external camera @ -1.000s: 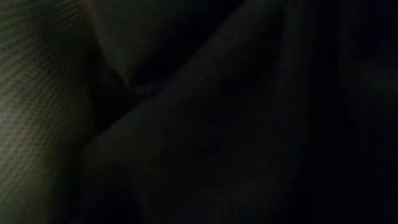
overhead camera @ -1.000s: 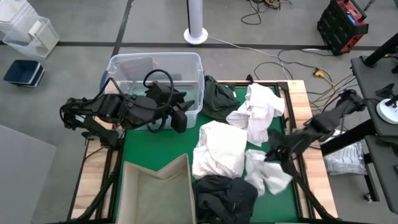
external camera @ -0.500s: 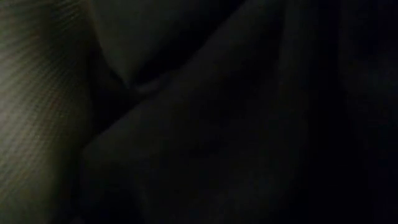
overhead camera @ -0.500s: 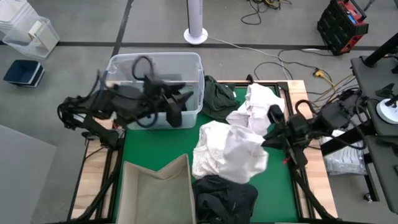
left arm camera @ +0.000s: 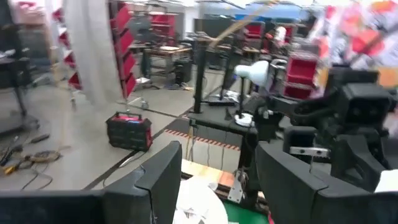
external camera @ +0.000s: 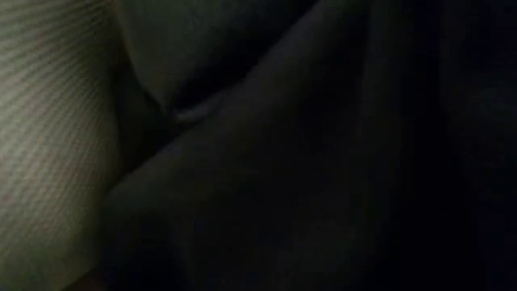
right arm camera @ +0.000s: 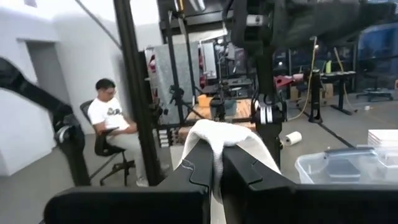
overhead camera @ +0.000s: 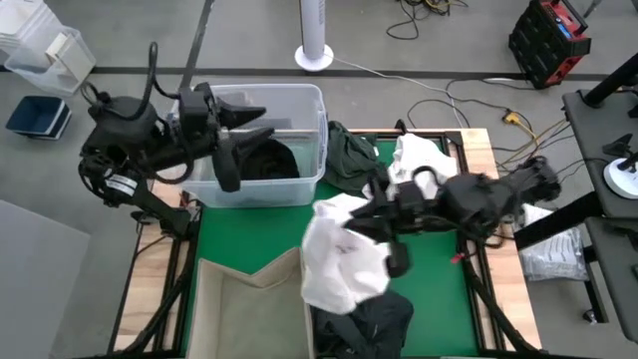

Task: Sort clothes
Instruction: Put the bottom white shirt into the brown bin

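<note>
My right hand reaches across the middle of the green counter, the arm stretched high and nearly level from the right edge; its fingers are pressed together, pinching a fold of a white garment that hangs lifted over the near middle of the counter, draping down just beside the beige bin; in my right wrist view the white cloth bulges up between the two fingers. My left hand is raised above the clear tub at the far left corner, the arm folded back and pointing level toward the right; its fingers stand spread with nothing between them. A dark garment lies inside the tub; a dark green one sits just beside the tub; another white piece lies at the far right; a black one lies at the near edge, below the hanging white garment. The low view shows dark cloth and, along the left, the pale woven side of the beige bin.
</note>
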